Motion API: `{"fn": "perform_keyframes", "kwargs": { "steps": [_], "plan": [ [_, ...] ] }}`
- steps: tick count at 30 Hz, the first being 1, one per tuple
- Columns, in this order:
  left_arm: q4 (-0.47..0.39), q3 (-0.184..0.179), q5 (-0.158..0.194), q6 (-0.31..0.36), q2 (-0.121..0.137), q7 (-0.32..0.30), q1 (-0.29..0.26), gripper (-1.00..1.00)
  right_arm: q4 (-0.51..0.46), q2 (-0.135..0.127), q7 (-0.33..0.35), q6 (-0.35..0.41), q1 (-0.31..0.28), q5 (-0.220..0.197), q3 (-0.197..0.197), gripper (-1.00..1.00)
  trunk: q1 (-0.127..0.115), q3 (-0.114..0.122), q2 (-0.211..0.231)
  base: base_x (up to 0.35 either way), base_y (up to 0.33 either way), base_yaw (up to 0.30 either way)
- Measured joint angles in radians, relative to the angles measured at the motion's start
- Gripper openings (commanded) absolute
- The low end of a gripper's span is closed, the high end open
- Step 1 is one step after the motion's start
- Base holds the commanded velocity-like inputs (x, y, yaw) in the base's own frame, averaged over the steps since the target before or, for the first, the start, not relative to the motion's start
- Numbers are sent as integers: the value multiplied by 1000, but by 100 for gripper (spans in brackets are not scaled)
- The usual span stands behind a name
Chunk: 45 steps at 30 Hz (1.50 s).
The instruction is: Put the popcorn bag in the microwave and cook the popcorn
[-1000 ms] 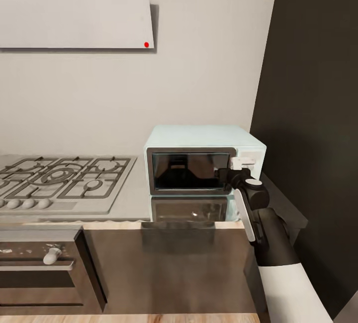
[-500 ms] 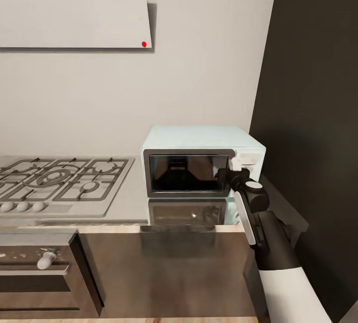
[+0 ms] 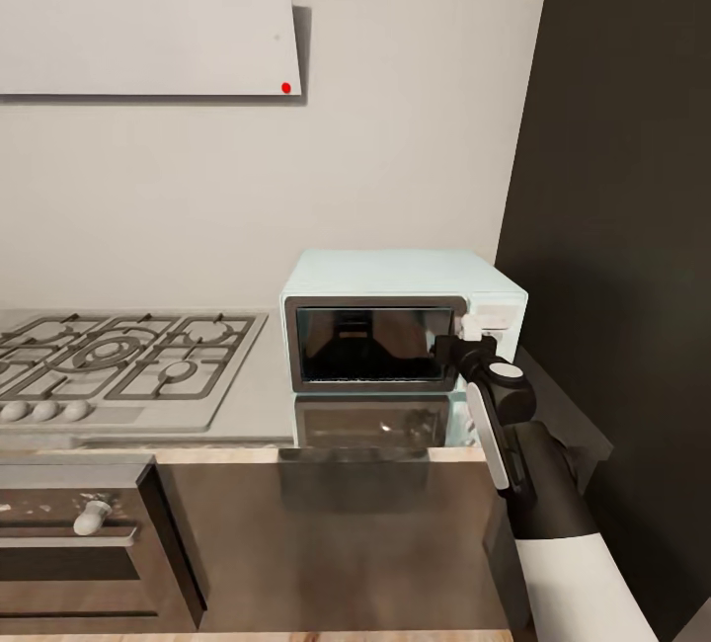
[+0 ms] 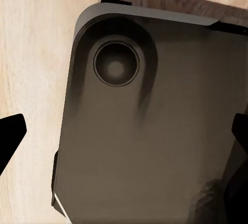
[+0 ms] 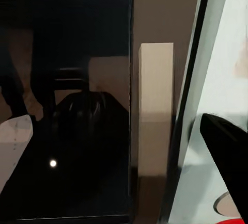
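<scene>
The mint-blue microwave stands on the grey countertop against the wall, its dark glass door facing me. My right gripper is at the door's right edge, in front of the white knob panel. In the right wrist view the door glass is very close. One dark finger shows off to the side, so the jaws stand apart. My left gripper is open and hangs over the robot's dark base. The popcorn bag and popcorn are out of view.
A steel gas hob lies to the left of the microwave, under a white hood. A black oven sits below the hob. A tall black cabinet rises just to the right of the microwave. Wood floor surrounds the base.
The whole picture shifted slightly, so the hob and oven sit further left than a second ago. My right gripper has stayed at the microwave's right front, dipping only a little.
</scene>
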Motion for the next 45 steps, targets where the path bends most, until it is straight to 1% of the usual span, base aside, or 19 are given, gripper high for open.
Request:
{"fn": "perform_keyframes", "kwargs": {
  "steps": [3,5,6,7,8,9,13,17,21,22,26,30,32,34,36,37,40,45],
  "plan": [
    [0,0,1,1,0,0,0,100,0,0,-1,2,-1,-5,1,-100,0,0,0,0,0,0],
    [0,1,2,0,0,0,0,100,-4,0,-4,7,0,14,0,-100,0,0,0,-30,0,0],
    [0,2,2,-1,0,0,0,100,2,0,-4,8,-5,14,0,-100,0,0,0,-215,0,0],
    [0,3,1,-2,0,0,0,100,28,0,-6,4,-22,16,0,-100,0,0,0,-292,0,0],
    [0,3,1,-2,-1,0,0,100,76,-1,-11,5,-27,62,-2,-100,1,0,1,-318,0,0],
    [0,3,1,-2,-1,0,0,100,80,-1,-10,6,-27,72,-13,-100,1,0,0,-331,0,0],
    [0,3,1,-2,-1,0,0,100,81,-1,-11,6,-27,67,-4,-100,1,0,1,-341,0,0],
    [0,3,1,-2,-2,0,0,100,81,0,-5,2,-27,38,-2,-100,1,0,1,-345,0,0],
    [1,2,0,-3,-1,0,0,100,81,0,4,-4,-27,-5,-1,-100,1,0,1,-282,0,0],
    [1,2,0,-3,-1,0,0,100,81,0,3,-5,-27,-9,2,-100,1,0,1,-101,0,0],
    [0,1,0,-3,0,0,0,100,81,0,-9,-5,-27,-6,14,-100,0,0,1,-28,0,0],
    [0,1,0,-3,0,0,0,100,80,0,-15,-5,-27,-8,18,-100,0,0,1,-2,0,0],
    [0,1,0,-3,0,0,0,100,79,0,-16,-5,-26,-8,18,-100,0,0,1,0,0,0],
    [0,2,4,-5,-1,2,-2,100,74,3,-13,4,-27,-22,8,-100,0,0,0,0,0,0],
    [0,2,4,-5,-1,2,-2,100,73,3,-12,6,-27,-22,8,-100,0,0,0,0,0,0],
    [0,2,4,-5,-1,3,-2,100,73,1,-13,6,-27,-29,8,-100,0,0,0,0,0,0],
    [0,2,4,-5,-1,2,-2,100,71,-13,-16,5,-28,-76,9,-100,0,0,0,0,0,0],
    [0,2,4,-5,-2,2,-2,100,70,-16,-23,6,-28,-107,11,-100,1,0,0,-88,0,0]
  ]
}}
